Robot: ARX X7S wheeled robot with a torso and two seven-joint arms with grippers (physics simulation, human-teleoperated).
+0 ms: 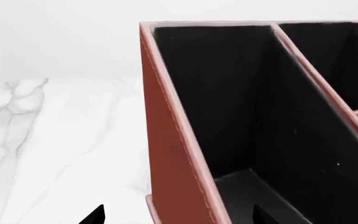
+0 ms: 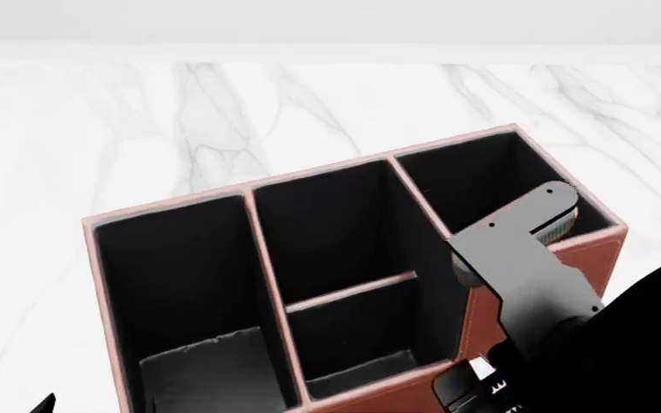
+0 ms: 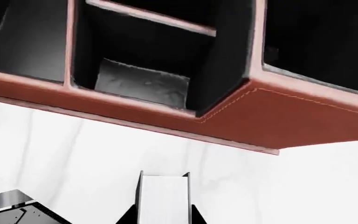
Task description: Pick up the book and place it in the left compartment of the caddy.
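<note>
I'm seeing my right arm showing as a flat mid-grey link with a rounded end, dotted with small dark screws and edged by a ribbed silver joint. Below it the body is going glossy black with tiny white markings. In the left wrist view, two black fingertips are poking into frame

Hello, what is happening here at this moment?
A two-armed robot works at a caddy on a marble table. In its right wrist view the right gripper seems to hold the book, white page edges showing, near the caddy's front wall. The left compartment is empty. The left gripper hangs over the caddy's left wall.
</note>
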